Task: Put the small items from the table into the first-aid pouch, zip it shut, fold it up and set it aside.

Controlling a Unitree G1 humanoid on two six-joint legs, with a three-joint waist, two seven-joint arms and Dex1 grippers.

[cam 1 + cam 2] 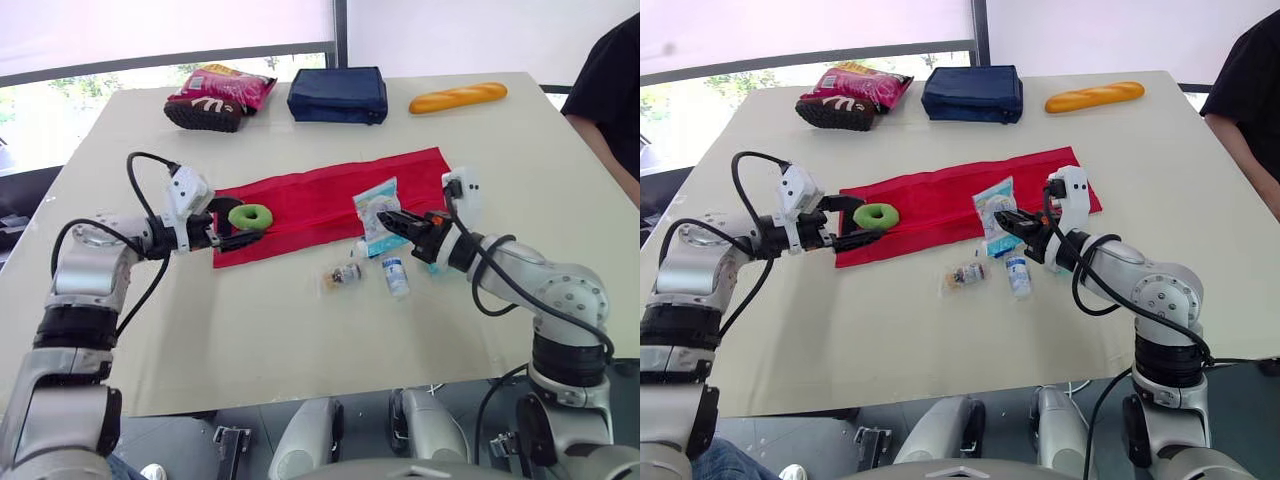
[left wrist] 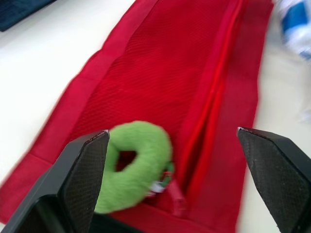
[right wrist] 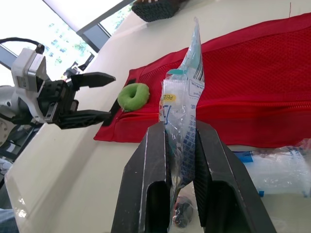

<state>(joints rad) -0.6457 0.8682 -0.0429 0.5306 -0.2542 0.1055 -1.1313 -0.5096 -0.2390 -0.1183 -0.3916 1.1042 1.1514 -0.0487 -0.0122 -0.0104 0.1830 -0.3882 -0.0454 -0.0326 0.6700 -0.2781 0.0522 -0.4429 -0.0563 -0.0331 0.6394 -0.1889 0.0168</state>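
While the right gripper clamps a clear plastic packet over the red first-aid pouch's near edge, the left gripper gapes wide around the green zipper ring, so packing likely needs the opening held.

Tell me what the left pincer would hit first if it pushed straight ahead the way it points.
Most likely the green ring on the end of the red pouch, just ahead of the open left pincer; depth is unclear.
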